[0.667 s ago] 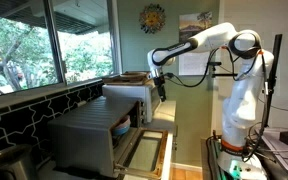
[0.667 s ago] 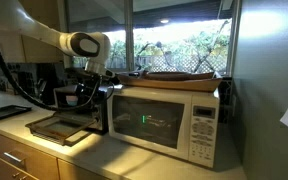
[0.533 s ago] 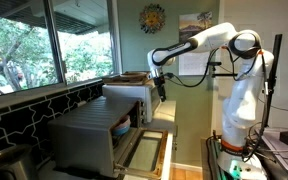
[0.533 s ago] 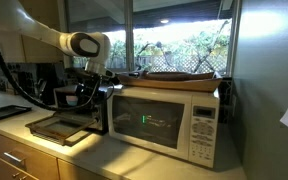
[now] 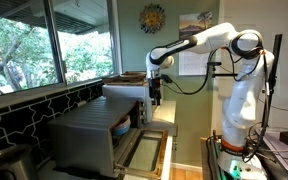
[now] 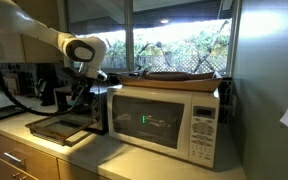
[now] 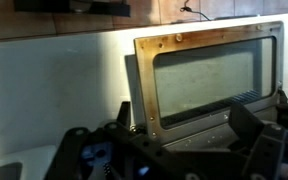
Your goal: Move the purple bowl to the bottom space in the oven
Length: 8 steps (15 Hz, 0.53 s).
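Observation:
The grey oven (image 5: 84, 135) stands with its glass door (image 5: 144, 152) folded down open; it also shows in an exterior view (image 6: 98, 108) and its door fills the wrist view (image 7: 204, 80). My gripper (image 5: 156, 92) hangs above the open door, in front of the oven; it also shows in an exterior view (image 6: 80, 96). In the wrist view its fingers (image 7: 184, 135) are spread wide with nothing between them. The purple bowl shows inside the oven. A blue bowl (image 5: 121, 128) sits inside the oven.
A white microwave (image 6: 169, 118) stands beside the oven with a flat brown tray (image 6: 179, 75) on top. Windows run behind the counter. A dark tiled backsplash (image 5: 24, 110) lines the wall. Dark appliances (image 6: 24, 85) stand at the counter's far end.
My gripper has shifted sideways over the open oven door. Nothing else has moved.

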Each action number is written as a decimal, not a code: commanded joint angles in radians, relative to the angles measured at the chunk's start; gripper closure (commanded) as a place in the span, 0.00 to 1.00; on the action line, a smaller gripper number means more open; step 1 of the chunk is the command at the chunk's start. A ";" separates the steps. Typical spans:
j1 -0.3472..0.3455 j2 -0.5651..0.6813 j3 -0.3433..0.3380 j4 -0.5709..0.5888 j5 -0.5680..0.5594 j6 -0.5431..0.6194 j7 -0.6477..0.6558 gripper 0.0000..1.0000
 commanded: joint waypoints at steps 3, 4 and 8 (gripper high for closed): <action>0.012 -0.077 0.073 -0.175 0.236 0.231 0.188 0.00; 0.019 -0.088 0.090 -0.208 0.278 0.295 0.210 0.00; 0.057 -0.110 0.157 -0.307 0.380 0.540 0.270 0.00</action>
